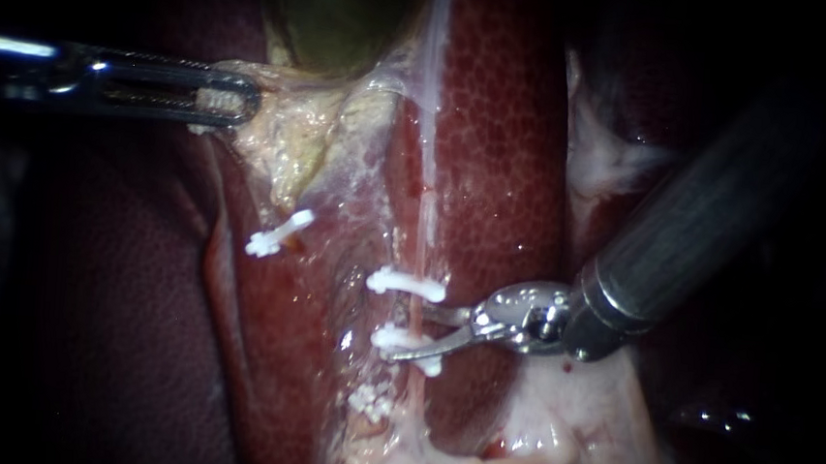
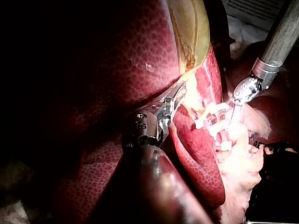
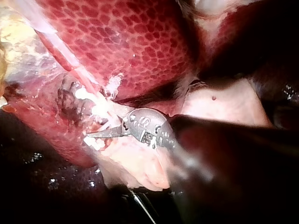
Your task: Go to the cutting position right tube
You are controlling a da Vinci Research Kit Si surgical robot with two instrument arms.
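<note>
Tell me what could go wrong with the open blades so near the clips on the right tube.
The right instrument's lower blade lies beside the lower clip; closing here may catch that clip instead of the right tube. The gap to the upper clip is narrow, so drift could cut too close. If the left instrument's hold on the pale tissue slips, the tube may shift.

Lighting: one narrow pool at centre; the margins fall to near black in the endoscope view. Beyond the liver point(image 2: 117, 56) lie a white printed sheet point(image 2: 254, 8) and, apart from it, a black object point(image 2: 280, 168), kind indeterminate. Right wrist view: dark wet surface point(image 3: 42, 175), glinting.
</note>
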